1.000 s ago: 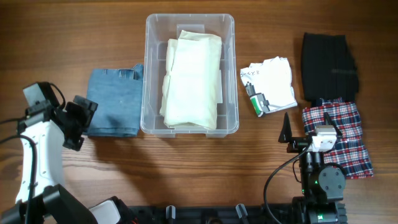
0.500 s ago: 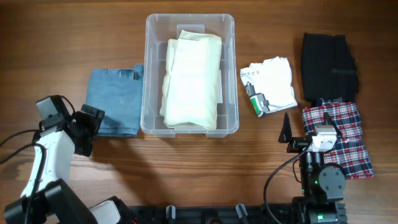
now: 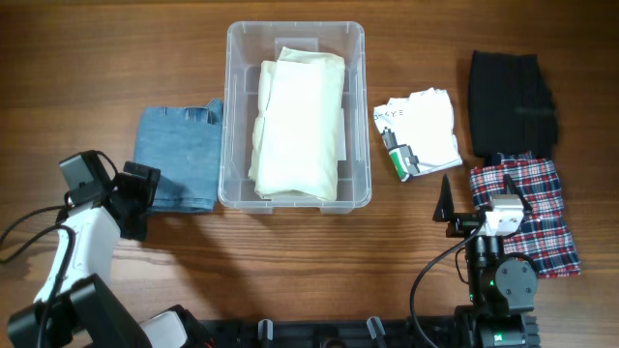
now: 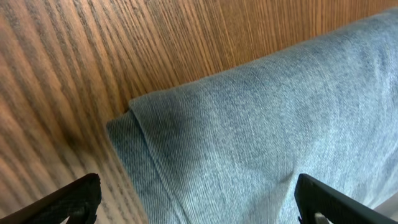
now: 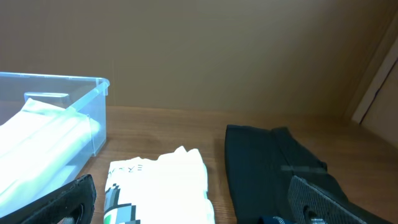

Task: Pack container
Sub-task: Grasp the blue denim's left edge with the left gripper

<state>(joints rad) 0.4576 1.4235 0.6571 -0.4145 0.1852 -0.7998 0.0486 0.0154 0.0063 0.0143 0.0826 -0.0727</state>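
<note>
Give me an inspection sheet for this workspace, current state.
Surface: wooden table, no spills seen.
Job's things: container upright, lid absent, folded cream cloth inside.
Clutter: folded denim left of the container; white printed tee to its right; black garment further right; plaid cloth in front of the black garment.
Grippers: left pincer open at the denim's near corner, contact unclear; right pincer open, empty, by the plaid cloth.
Cables: black cable looping at right arm's base; another by left arm.
Surroundings: plain brown wall behind the table.
</note>
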